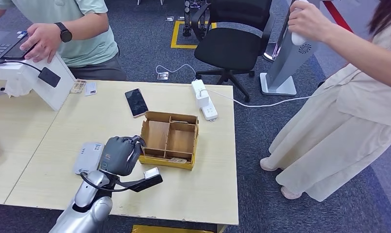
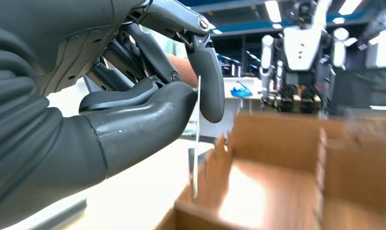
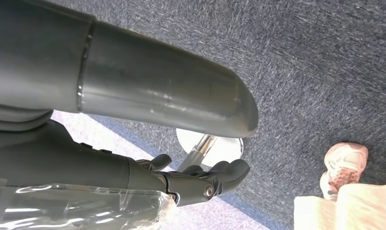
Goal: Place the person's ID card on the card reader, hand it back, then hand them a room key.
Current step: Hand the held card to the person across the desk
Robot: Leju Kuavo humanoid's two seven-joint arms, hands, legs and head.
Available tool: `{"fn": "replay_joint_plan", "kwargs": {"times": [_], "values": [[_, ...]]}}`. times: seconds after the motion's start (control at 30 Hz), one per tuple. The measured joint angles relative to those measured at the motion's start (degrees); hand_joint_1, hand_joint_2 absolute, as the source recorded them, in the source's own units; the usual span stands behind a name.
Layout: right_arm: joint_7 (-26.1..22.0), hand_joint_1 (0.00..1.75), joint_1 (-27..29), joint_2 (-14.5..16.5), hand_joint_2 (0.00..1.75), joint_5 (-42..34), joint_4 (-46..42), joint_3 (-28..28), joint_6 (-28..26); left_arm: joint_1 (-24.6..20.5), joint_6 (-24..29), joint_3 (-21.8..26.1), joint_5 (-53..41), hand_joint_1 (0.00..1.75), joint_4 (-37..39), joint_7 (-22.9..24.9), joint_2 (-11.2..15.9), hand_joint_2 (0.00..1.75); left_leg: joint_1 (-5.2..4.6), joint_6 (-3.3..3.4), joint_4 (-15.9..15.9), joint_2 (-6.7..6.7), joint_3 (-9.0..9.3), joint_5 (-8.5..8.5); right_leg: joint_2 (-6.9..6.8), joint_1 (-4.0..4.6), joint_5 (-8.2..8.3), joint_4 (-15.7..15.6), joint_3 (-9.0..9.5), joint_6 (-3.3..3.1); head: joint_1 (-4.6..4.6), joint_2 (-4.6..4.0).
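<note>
The table [image 1: 52,160] has a pale, matt wood-look top, smooth and evenly lit. The divided box [image 1: 169,140] on it looks like brown cardboard, dull and slightly fibrous at the cut edges. The left hand [image 1: 119,154] is dark grey matt plastic with a faint sheen on the thumb, and the thin card [image 2: 197,139] it pinches is seen edge-on, pale and smooth. The left forearm [image 1: 84,206] is satin silver metal. The floor [image 3: 315,72] is rough blue-grey carpet. The phone [image 1: 136,102] has a glossy black glass face. The right hand [image 3: 200,179] is likewise dark, semi-matt plastic
</note>
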Motion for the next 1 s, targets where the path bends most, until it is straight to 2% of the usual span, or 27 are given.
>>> {"fn": "replay_joint_plan", "kwargs": {"times": [0.53,1.0], "values": [[0.22,0.0,-0.01,-0.02,0.0,0.46,0.0,0.99,0.14,-4.13,1.68,2.76,2.35,1.75,-0.27,-0.13,0.04,1.75,0.0,0.0,0.0,0.0,0.0,0.0,0.0,0.0,0.0,0.0,-0.01,0.0,0.01,0.01],[1.0,0.0,-0.07,-0.02,0.0,1.31,0.0,2.37,0.84,-14.31,6.46,6.96,2.69,1.75,6.26,1.16,-1.1,1.75,0.0,0.0,0.0,0.0,-0.01,0.0,0.01,0.0,0.0,0.0,-0.01,0.0,0.01,0.0]]}}
